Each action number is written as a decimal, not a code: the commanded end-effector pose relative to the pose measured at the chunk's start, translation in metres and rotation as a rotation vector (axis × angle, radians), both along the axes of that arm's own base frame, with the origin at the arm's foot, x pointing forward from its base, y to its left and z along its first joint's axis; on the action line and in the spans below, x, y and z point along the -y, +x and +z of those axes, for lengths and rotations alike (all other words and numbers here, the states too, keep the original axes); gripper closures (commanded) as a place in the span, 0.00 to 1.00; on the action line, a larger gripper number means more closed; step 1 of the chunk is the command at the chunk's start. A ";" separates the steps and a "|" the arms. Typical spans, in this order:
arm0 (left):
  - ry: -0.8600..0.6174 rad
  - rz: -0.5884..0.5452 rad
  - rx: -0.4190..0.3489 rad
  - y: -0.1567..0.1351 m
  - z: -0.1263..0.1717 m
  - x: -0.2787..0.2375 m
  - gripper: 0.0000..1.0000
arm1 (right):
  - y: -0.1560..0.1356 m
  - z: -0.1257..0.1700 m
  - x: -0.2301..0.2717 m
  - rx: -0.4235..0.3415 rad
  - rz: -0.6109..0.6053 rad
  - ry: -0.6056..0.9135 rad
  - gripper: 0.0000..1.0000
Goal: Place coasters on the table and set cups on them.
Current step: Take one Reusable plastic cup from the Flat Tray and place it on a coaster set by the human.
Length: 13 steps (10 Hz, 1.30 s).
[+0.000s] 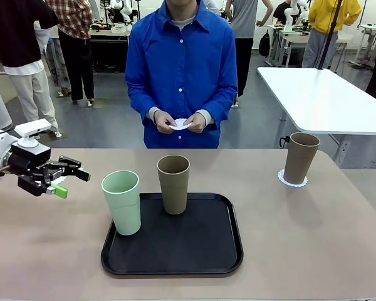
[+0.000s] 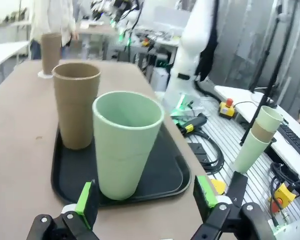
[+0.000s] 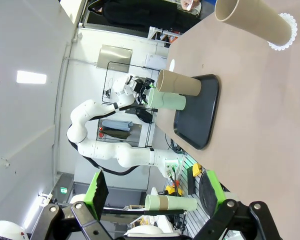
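Table (image 1: 338, 238), beige, rounded corners: carries all items listed except the last. Black tray (image 1: 207, 257): at the table's near edge, left of centre. Mint green cup (image 1: 122, 202): upright at the tray's left edge. Taupe cup (image 1: 174, 184): upright by the tray's far edge, just beside the mint green cup, apart from it. Second taupe cup (image 1: 300, 157): upright toward the table's far right corner, seated on a coaster (image 1: 292, 182) whose lacy rim shows around its base. Left gripper (image 1: 72, 183): above the table's left side, near the mint green cup, not touching; fingers spread, nothing between them. Right gripper (image 3: 154, 190): fingers spread wide, nothing held. Another coaster (image 1: 180, 124): off the table, held in the person's hands (image 1: 165, 120) beyond the far edge.
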<state>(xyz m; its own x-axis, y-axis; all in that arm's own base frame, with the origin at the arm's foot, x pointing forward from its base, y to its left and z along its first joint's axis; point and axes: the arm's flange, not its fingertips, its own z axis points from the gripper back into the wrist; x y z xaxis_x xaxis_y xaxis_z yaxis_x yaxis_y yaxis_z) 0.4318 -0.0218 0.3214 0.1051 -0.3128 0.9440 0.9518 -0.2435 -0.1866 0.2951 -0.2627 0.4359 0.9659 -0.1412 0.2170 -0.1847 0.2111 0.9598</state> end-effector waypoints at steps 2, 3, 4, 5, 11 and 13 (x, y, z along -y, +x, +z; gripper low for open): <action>-0.085 0.005 0.053 0.011 -0.019 -0.012 0.00 | -0.002 0.000 -0.001 -0.010 0.004 0.005 0.00; -0.088 0.028 0.055 0.013 -0.027 -0.008 0.00 | -0.002 0.000 -0.001 -0.010 0.004 0.005 0.00; -0.106 0.073 0.107 0.015 -0.036 -0.004 0.00 | -0.002 0.000 -0.001 -0.010 0.004 0.005 0.00; -0.117 0.085 0.135 0.012 -0.040 0.000 0.00 | -0.002 0.000 -0.001 -0.010 0.004 0.005 0.00; -0.119 0.022 0.059 0.017 -0.064 0.022 0.00 | -0.002 0.000 -0.001 -0.010 0.004 0.005 0.00; -0.118 0.017 0.055 0.022 -0.068 0.033 0.00 | -0.002 0.000 -0.001 -0.010 0.004 0.005 0.00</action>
<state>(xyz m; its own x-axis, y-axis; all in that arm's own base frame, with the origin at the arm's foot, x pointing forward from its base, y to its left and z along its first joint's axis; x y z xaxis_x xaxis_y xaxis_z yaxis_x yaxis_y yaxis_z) 0.4460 -0.0486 0.2535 0.0643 -0.1908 0.9795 0.9620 -0.2492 -0.1117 0.2952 -0.2627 0.4359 0.9660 -0.1410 0.2169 -0.1848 0.2111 0.9598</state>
